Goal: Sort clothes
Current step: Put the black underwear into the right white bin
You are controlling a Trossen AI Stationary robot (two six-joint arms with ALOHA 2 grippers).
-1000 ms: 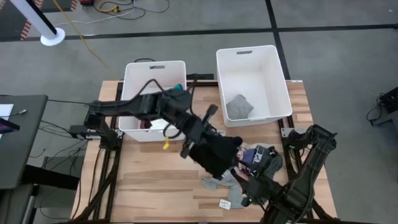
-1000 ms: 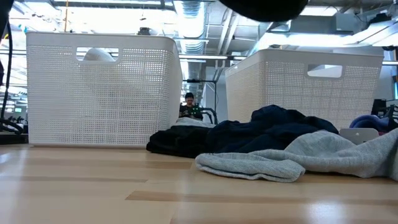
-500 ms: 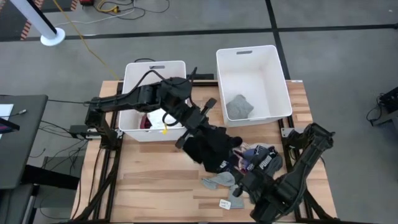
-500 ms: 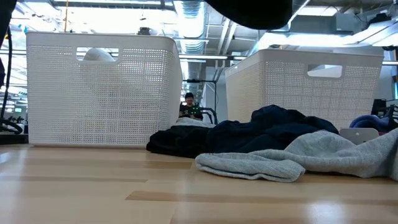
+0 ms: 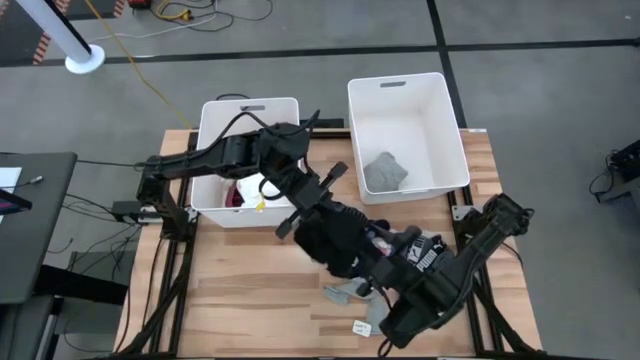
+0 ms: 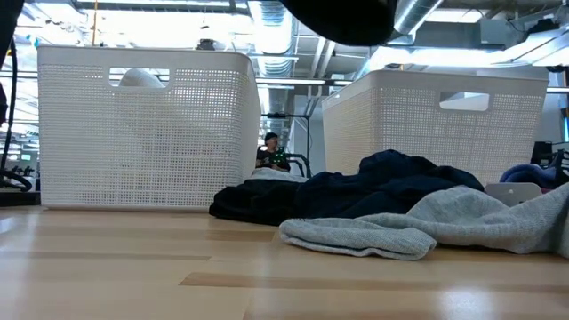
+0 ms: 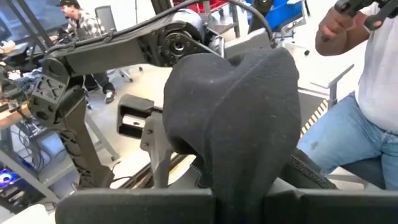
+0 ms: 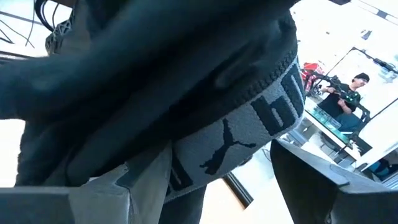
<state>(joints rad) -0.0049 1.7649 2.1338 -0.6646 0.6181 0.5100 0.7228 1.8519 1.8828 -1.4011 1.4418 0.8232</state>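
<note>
High view: the left gripper [image 5: 300, 222] is clamped on a black garment [image 5: 335, 243] above mid-table, near the left bin [image 5: 210, 150]; bare wood lies toward the front edge. Right wrist view: the right gripper [image 8: 205, 186] gapes, its fingers [image 8: 93, 202] at the grey waistband [image 8: 249, 134] of the held-up black garment

Clothes [image 5: 400, 255] on table [image 5: 240, 290], before two side-by-side bins [image 5: 408, 135].

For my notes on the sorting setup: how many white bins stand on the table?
2. The left white bin stands at the table's far left; the right white bin stands at the far right. None seems hidden.
</note>
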